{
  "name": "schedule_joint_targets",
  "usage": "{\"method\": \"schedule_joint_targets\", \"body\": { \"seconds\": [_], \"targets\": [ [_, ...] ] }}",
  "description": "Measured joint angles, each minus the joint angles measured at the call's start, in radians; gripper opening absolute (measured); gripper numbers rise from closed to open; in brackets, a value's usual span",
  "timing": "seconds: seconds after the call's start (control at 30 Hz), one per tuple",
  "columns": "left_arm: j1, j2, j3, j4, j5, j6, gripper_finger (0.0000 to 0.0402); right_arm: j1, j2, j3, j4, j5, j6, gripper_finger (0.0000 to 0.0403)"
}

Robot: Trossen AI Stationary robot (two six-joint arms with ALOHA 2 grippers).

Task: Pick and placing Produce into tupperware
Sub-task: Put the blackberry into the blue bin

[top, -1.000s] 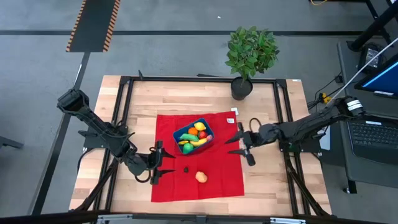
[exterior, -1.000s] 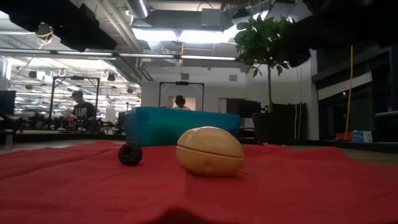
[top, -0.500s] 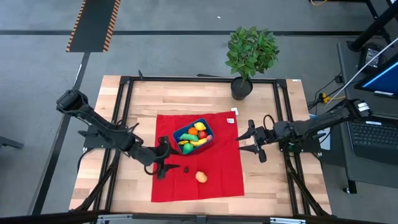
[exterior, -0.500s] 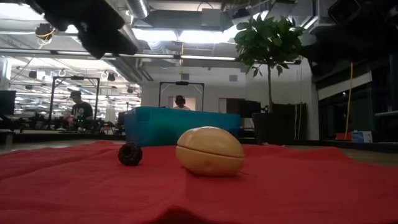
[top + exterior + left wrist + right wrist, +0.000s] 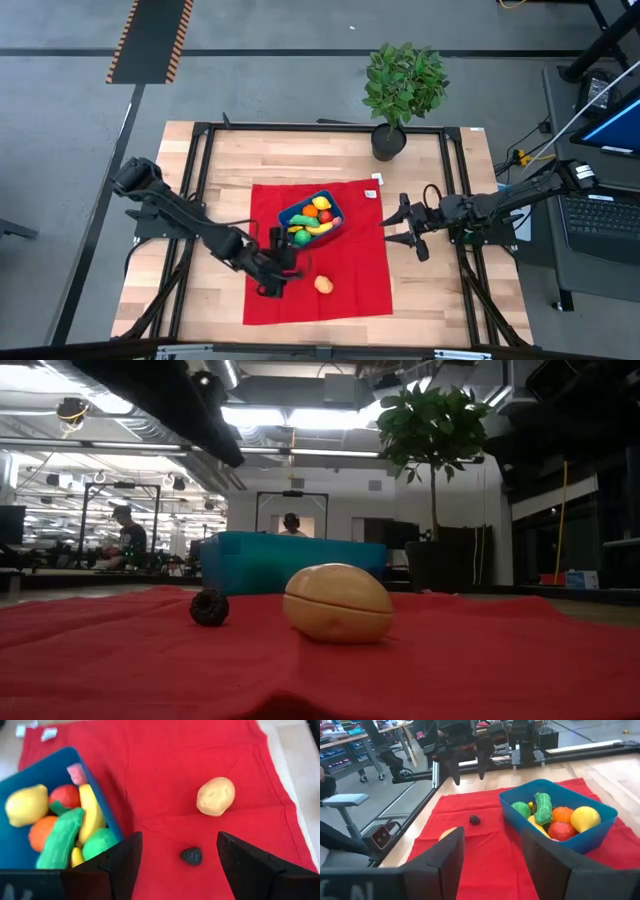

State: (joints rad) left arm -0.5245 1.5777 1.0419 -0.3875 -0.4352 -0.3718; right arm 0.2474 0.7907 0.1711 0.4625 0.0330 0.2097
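Your wooden bench (image 5: 230,160) carries a red cloth (image 5: 355,285) spread across its middle, with a potted plant (image 5: 403,85) at the far edge. On the cloth sits the blue tupperware (image 5: 333,208), already loaded with most of the produce: a yellow lemon (image 5: 26,805), an orange (image 5: 42,832), a red piece, a banana (image 5: 91,817) and green pieces including a cucumber (image 5: 62,837).

Two items lie loose on the cloth, just in front of the container: a tan potato (image 5: 323,284) and, beside it, a small dark berry (image 5: 191,855). The low view shows them close together but apart.

Your left gripper (image 5: 276,270) hangs over the cloth just beside the tupperware's near corner, above the berry, jaws spread wide and empty; the wrist view frames the berry between the two fingers (image 5: 122,865). Your right gripper (image 5: 400,230) waits at the cloth's right edge, well clear of the container, jaws parted and holding nothing.

The step in hand looks like the approach to the berry, with the task nearly finished. Next you would lower the left jaws straight down around the berry and close gently: it is tiny and likely to roll or slip, and the fingers must not snag the cloth. Then lift clear of the container wall and release inside. The potato remains after that.
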Motion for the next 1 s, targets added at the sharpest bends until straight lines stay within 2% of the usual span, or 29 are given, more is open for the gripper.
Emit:
{"method": "schedule_joint_targets", "body": {
  "seconds": [0.27, 0.5, 0.83, 1.0],
  "targets": [
    [0.061, 0.123, 0.081, -0.036, 0.191, -0.01, 0.0247, 0.0, 0.001, 0.0, -0.052, 0.0, -0.01, 0.0196],
    [0.078, 0.176, 0.09, -0.102, 0.218, -0.01, 0.0247, 0.0, 0.001, 0.0, -0.084, 0.0, -0.008, 0.0196],
    [0.063, 0.186, 0.091, -0.064, 0.224, -0.01, 0.0247, 0.0, 0.001, 0.0, -0.09, 0.0, -0.011, 0.0196],
    [0.063, 0.237, 0.09, -0.05, 0.222, -0.011, 0.0247, 0.0, 0.001, 0.0, -0.092, 0.0, -0.011, 0.0196]
  ]
}}
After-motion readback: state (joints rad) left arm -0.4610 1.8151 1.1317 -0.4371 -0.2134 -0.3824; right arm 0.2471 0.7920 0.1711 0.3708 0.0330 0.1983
